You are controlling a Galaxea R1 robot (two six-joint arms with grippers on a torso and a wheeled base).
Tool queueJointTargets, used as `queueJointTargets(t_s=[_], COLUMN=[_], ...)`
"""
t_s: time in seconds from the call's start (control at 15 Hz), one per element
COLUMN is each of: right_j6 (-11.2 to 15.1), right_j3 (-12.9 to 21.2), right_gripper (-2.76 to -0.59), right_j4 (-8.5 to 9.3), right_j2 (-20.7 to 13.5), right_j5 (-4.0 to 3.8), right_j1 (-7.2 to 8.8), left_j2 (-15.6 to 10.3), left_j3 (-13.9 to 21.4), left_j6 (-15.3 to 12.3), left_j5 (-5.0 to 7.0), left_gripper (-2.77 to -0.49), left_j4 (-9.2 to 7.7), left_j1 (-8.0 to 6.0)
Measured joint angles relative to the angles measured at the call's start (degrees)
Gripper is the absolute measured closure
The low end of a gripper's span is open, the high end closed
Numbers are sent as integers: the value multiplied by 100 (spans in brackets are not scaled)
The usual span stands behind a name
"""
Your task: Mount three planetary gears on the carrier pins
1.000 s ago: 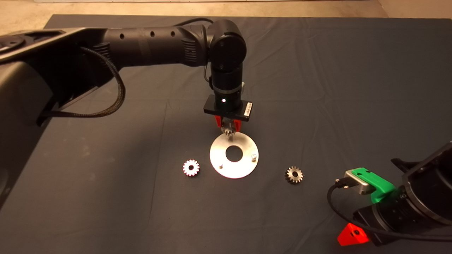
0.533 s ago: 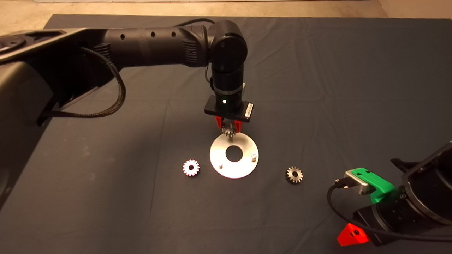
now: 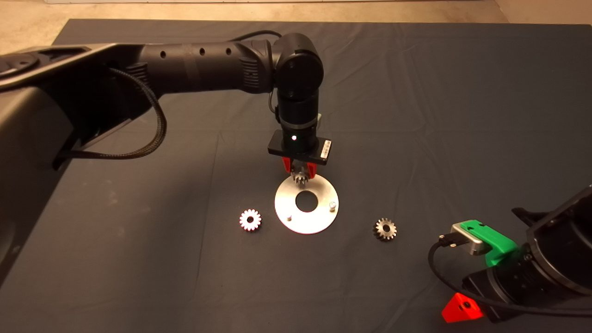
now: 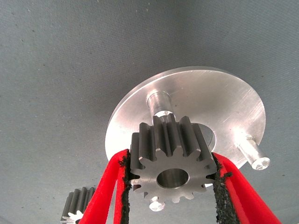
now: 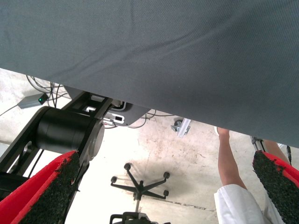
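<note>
Left wrist view: planetary gear (image 4: 172,161) between left end effector (image 4: 170,186) pads.

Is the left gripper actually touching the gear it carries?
Touching. The left wrist view shows the left gripper with both black-padded fingers pressed against opposite teeth of the gear.

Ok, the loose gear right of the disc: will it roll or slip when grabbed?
Probably not roll: the right-hand gear lies flat on the mat. Its solid metal looks stiff, likely heavy for its size. Toothed flanks should grip well, as the held gear sits firm in the left gripper.
</note>
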Motion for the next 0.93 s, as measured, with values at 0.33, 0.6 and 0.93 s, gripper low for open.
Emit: queueJointTargets(t_s=[0.33, 0.6, 0.93], right_j6=[0, 0, 0], right_j3=[0, 0, 0], right_gripper=[-276, -276, -276], right_j4=[0, 0, 0], right_j2=[0, 0, 0], right_j5=[0, 0, 0], right_j1=[0, 0, 0], left_j2=[0, -1, -1], left_j3=[0, -12, -116], left_j6=[0, 2, 137], left_j5=[-20, -61, -117], left_gripper=[-93, -93, -93], left_j4=[0, 2, 41], left_j1=[0, 0, 0])
